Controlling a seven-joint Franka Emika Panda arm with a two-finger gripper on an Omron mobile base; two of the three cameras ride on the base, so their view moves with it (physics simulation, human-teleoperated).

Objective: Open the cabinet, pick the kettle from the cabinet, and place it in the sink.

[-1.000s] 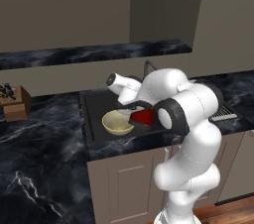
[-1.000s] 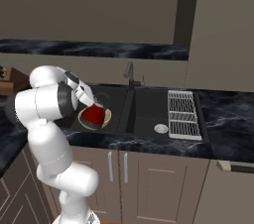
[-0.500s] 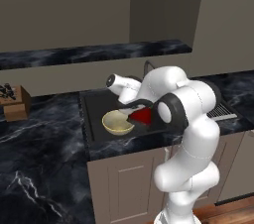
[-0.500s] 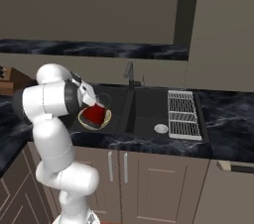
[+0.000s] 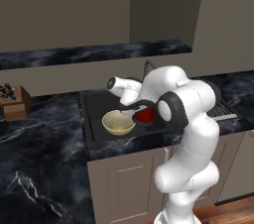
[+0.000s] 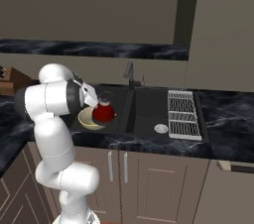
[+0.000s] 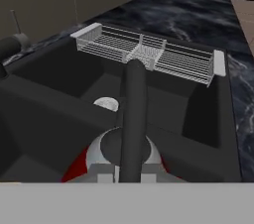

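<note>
Red kettle [image 6: 103, 112] low over left basin of sink [image 6: 149, 114], right beside cream bowl [image 5: 118, 122], maybe resting on its rim. Risk: release here and kettle tips off bowl (rounded base, hard to tell what's under it), or knocks bowl aside. Arm folded tight, elbow high, forearm reaching down and forward over counter [image 5: 44, 139] edge. Claw [image 6: 95, 100] at kettle's black loop handle [image 7: 134, 114], apparently pinching it; fingers hidden, so can't confirm
</note>
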